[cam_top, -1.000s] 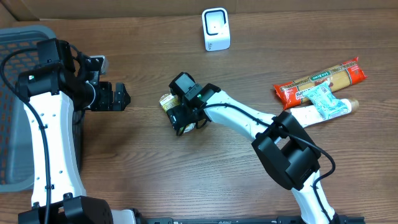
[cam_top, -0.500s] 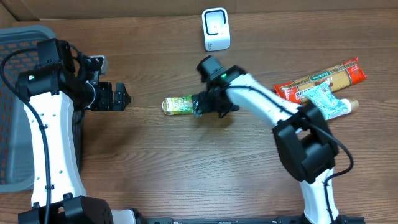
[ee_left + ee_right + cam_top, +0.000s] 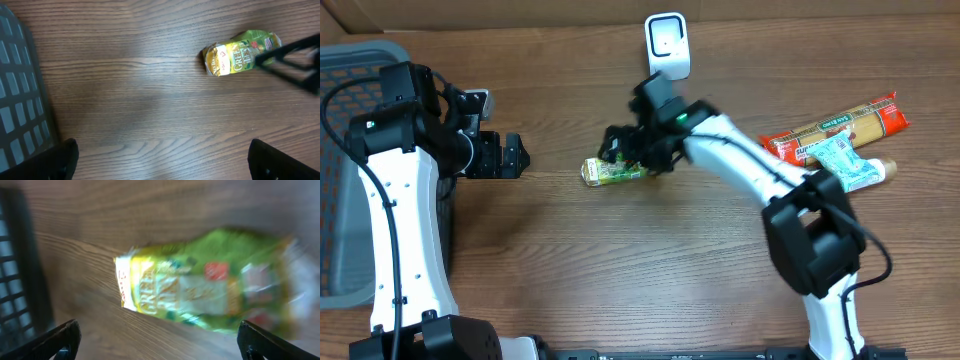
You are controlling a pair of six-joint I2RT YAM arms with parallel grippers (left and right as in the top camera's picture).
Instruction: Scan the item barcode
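The green tea packet (image 3: 613, 171) lies flat on the worktop (image 3: 620, 270), about midway between the left and right edges and nearer the far edge than the near one. Its long side runs roughly left to right. The right fingers (image 3: 62, 337) hang just above its middle, spread wide apart — released, with nothing clamped. In the right wrist view the packet shows blurred between the two tips, and I cannot tell whether either tip touches it.

The scanner (image 3: 667, 46), a small white upright unit, stands close to the far edge, beyond the packet and a little to its right, apart from it.

The left fingers (image 3: 62, 159) are also spread wide and hold nothing — they hover over bare wood toward the left edge, pointing mostly down and well apart from the packet. A grey basket (image 3: 345, 170) sits at the left edge. Near the right edge lie a pasta packet (image 3: 835, 128) and a teal sachet (image 3: 845, 163), the two touching.
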